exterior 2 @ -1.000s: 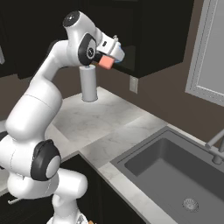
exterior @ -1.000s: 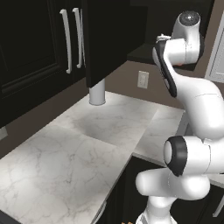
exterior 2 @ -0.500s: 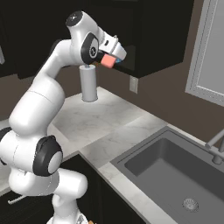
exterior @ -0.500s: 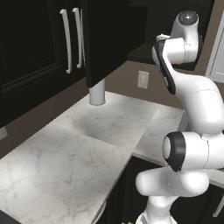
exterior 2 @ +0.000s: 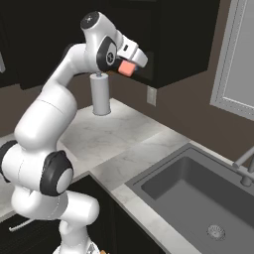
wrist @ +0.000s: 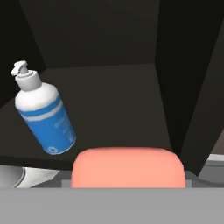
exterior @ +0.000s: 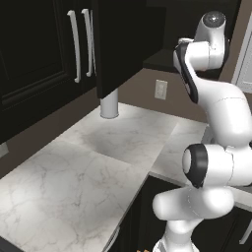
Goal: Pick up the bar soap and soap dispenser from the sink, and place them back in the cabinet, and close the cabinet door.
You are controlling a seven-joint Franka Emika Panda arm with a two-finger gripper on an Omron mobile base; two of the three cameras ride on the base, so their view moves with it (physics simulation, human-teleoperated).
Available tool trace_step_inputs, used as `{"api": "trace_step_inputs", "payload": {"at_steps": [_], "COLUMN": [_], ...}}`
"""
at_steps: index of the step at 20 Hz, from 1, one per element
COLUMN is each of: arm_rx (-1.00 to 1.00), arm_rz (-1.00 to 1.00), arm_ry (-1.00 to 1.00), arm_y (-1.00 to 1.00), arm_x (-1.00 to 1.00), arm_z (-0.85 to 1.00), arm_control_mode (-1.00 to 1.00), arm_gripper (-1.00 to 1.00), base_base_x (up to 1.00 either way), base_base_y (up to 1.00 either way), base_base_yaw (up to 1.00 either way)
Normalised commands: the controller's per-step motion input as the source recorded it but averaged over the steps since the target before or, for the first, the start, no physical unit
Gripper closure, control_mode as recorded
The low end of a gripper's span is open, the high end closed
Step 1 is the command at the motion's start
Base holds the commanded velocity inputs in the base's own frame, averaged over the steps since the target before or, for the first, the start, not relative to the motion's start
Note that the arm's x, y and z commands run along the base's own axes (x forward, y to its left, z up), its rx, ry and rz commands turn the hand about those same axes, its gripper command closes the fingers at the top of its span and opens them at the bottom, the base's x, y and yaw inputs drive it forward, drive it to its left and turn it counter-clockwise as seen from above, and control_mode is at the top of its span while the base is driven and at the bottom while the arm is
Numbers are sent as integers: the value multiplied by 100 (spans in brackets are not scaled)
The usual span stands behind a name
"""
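My gripper (exterior 2: 130,67) is raised at the front of the dark cabinet (exterior 2: 181,39), shut on the orange-red bar soap (exterior 2: 127,68). In the hand view the bar soap (wrist: 127,168) lies across the bottom, just before the cabinet shelf (wrist: 113,109). The blue soap dispenser (wrist: 43,116) with its white pump rests on that shelf, to the left of the bar and leaning in this rolled view. The cabinet door (exterior: 120,44) stands open, out over the counter. The dark grey sink (exterior 2: 168,191) lies low to the right.
A white paper towel roll (exterior 2: 100,94) stands on the marble counter (exterior: 98,162) under the cabinet. A wall outlet (exterior: 160,89) is behind it. Closed dark doors with silver bar handles (exterior: 75,47) are to the left. The faucet (exterior 2: 243,166) rises at the sink's right.
The gripper has carried the bar soap a little further toward the cabinet opening. The base and everything else are still.
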Motion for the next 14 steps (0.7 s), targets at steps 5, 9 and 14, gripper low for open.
{"api": "trace_step_inputs", "payload": {"at_steps": [5,9,14], "arm_rx": [0,0,0], "arm_rz": [0,0,0], "arm_ry": [0,0,0], "arm_y": [-12,-10,-9], "arm_x": [10,6,5], "arm_z": [0,0,0], "arm_control_mode": [-100,-100,-100], "arm_gripper": [100,100,100], "base_base_x": [0,0,0], "base_base_y": [0,0,0], "base_base_yaw": [0,0,0]}}
